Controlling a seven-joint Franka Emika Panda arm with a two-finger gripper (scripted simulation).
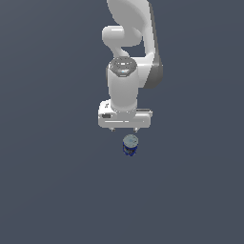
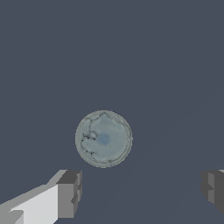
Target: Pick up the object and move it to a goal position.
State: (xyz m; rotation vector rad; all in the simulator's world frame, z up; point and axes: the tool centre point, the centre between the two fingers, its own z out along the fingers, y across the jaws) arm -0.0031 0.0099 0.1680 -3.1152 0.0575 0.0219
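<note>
In the exterior view, the white arm (image 1: 128, 52) reached down over the plain grey worktop (image 1: 47, 190), its gripper (image 1: 124, 129) poised just above and beside the small can (image 1: 129, 144), which stood upright and alone on the surface with its dark blue sides and grey-silver top showing. The jaws were only short stubs under the white hand in this view, and how far apart they stood was hard to tell here; nor was any goal marker to be seen. In the wrist view, looking straight down, the can's round top (image 2: 103, 138) sat free on the worktop, while the two dark fingertips (image 2: 70, 192) stood wide apart, well wider than the can, and clamped on nothing. That view showed what the other could not: the can lay off the line between the fingertips, not yet between them. The step in hand appeared to be the approach before the pick-up. The next move would likely call for a small sideways shift to centre the jaws over the can, then a descent and a closing on its sides.
</note>
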